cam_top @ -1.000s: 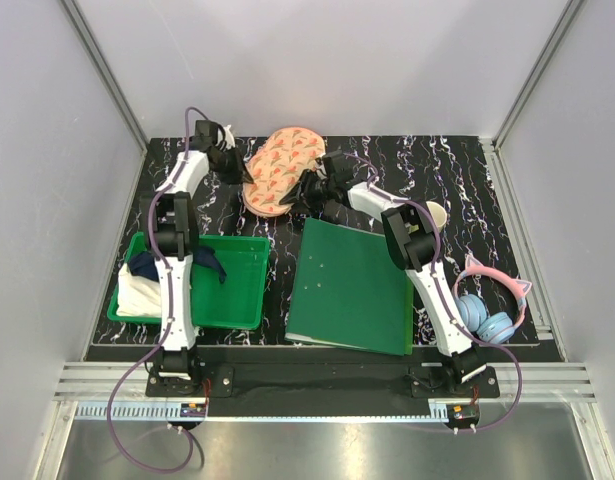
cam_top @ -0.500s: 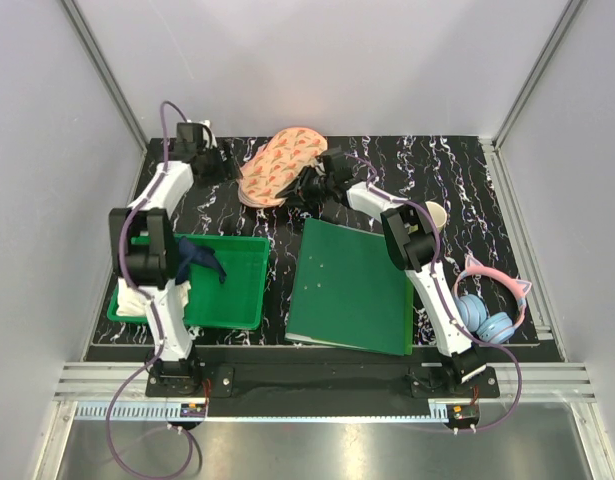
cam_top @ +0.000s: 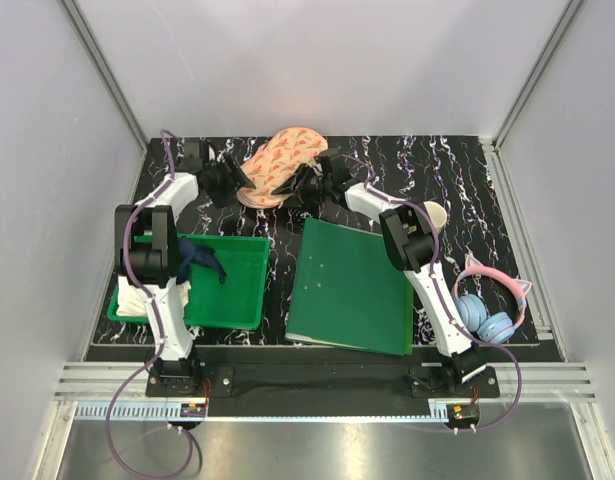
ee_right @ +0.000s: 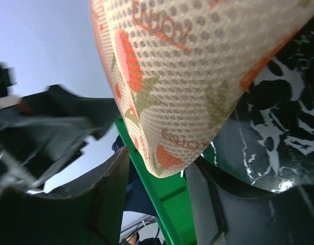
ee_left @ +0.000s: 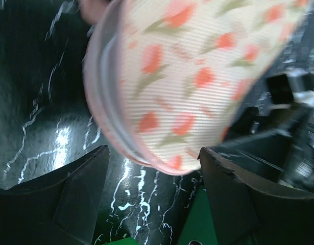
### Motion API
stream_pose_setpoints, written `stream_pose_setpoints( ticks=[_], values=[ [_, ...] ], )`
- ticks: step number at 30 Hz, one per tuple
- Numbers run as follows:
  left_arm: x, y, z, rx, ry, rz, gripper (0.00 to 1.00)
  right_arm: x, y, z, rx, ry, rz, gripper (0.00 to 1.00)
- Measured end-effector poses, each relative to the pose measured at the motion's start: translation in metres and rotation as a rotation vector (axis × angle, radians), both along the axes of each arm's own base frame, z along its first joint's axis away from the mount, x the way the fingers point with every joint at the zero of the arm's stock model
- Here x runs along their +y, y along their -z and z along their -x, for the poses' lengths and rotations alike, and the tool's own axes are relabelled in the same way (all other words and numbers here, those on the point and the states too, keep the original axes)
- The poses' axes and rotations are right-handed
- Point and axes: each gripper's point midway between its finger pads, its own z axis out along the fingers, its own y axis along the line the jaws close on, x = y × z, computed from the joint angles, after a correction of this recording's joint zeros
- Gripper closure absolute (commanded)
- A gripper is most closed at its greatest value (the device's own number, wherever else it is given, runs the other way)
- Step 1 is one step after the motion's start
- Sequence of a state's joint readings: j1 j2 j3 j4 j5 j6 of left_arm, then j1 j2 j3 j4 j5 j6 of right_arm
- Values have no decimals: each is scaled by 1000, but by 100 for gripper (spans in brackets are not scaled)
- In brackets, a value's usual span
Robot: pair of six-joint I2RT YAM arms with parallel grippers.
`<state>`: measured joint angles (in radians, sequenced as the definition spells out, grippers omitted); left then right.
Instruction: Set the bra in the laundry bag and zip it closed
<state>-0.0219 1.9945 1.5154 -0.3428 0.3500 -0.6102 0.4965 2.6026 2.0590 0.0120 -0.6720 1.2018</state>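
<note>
The laundry bag (cam_top: 278, 160), a peach pouch with red and green motifs, stands tilted up at the back of the black mat. My left gripper (cam_top: 230, 181) is at its left rim, open, and in the left wrist view the bag's pink rim (ee_left: 146, 161) hangs just above the gap between the spread fingers (ee_left: 70, 194). My right gripper (cam_top: 305, 181) is at the bag's right side. In the right wrist view the bag's end (ee_right: 169, 153) dips between the fingers (ee_right: 103, 204), with a gap on the left side. The bra is hidden from every view.
A green bin (cam_top: 242, 300) holding dark blue cloth (cam_top: 202, 262) and white cloth (cam_top: 137, 295) sits front left. A green folder (cam_top: 352, 285) lies in the middle, a cup (cam_top: 437, 215) and pink-blue headphones (cam_top: 492, 305) at the right. Grey walls enclose the mat.
My left gripper let go of the bag's left rim, opened, drew back left, then returned to the rim. The bag shifted slightly left and tipped more on edge.
</note>
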Motion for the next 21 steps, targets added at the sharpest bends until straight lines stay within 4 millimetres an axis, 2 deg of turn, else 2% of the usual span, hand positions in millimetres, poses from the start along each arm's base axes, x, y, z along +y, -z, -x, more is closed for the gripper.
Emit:
stream_pose_setpoints(
  ticks=[2, 3, 4, 6, 10, 14, 15, 16, 20, 21],
  values=[
    [-1, 25, 6, 92, -35, 25, 23, -1, 4, 1, 8, 0, 5, 39],
    [-1, 34, 9, 128, -53, 31, 23, -1, 5, 2, 11, 1, 7, 30],
    [0, 39, 12, 156, -68, 35, 23, -2, 7, 2, 14, 1, 9, 28],
    [0, 45, 14, 192, -93, 42, 23, -4, 11, 4, 24, 8, 21, 27],
    [0, 44, -4, 181, -116, 60, 29, -13, 22, 7, 47, 33, 57, 26],
    [2, 58, -16, 200, -135, 71, 45, -22, 20, 2, 40, 44, 74, 27],
    [3, 62, -17, 208, -139, 72, 55, -26, 21, -1, 34, 48, 79, 28],
    [3, 67, -17, 217, -142, 74, 60, -29, 22, -3, 30, 51, 84, 28],
    [6, 71, -20, 225, -148, 83, 72, -36, 15, -12, 5, 57, 96, 34],
    [7, 71, -20, 225, -147, 84, 73, -37, 12, -16, -10, 58, 95, 40]
  ],
)
